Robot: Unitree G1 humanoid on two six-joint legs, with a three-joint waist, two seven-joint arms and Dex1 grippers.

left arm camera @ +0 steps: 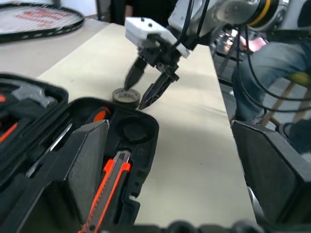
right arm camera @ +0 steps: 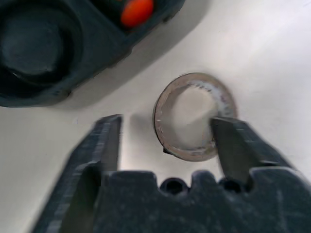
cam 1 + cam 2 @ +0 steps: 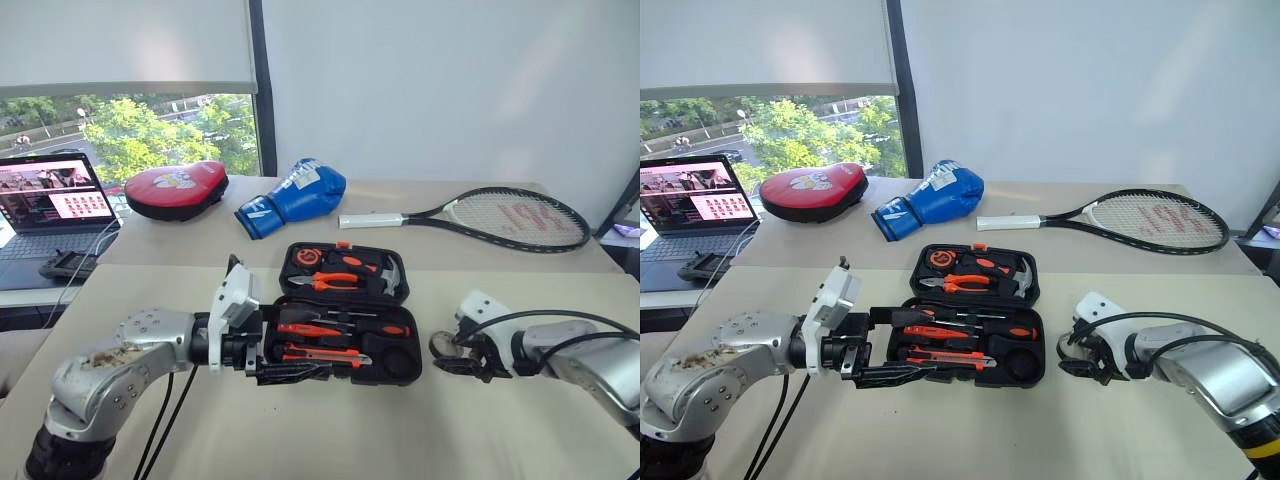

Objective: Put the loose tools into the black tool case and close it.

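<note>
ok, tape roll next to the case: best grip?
Pinch the ring wall of the tape roll, coming from above: it lies flat on the table with its hole up, just off the tool case. The right gripper already straddles one wall, one finger in the hole, jaws still apart.

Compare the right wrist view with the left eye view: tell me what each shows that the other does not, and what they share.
Right wrist view alone: the tape roll's hollow centre from above, with one finger of the right end effector over its ring and the other on the bare table outside it.

Left eye view alone: the left end effector at the near-left corner of the case, the tennis racket, the blue boxing glove, the red pad and the laptop.

Both: the open black tool case with its empty round slot, and the roll beside it.
</note>
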